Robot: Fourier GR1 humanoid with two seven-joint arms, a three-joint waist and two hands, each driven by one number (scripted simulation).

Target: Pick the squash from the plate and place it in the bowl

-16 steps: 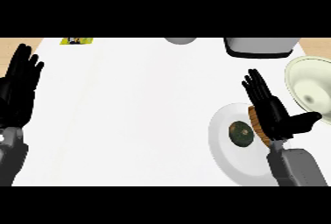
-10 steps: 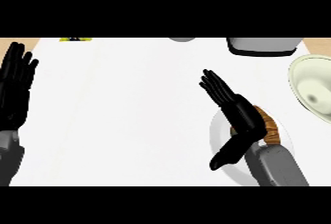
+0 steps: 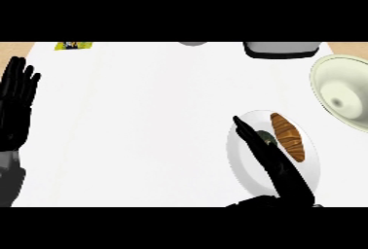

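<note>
1. On the white plate (image 3: pixel 241 168) at the counter's right, the dark green squash (image 3: pixel 267 137) lies beside a brown pastry (image 3: pixel 288 136).
2. Extended flat and holding nothing, the right hand (image 3: pixel 271 161) lies over the plate, partly covering the squash, apparently lining up a grasp.
3. Well apart, the pale bowl (image 3: pixel 343 96) waits.
4. At the left edge, the left hand (image 3: pixel 16 104) rests open.

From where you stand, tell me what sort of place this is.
Probably a kitchen counter: a white plate holding a croissant and a dark squash, and a pale bowl beside it.
</note>
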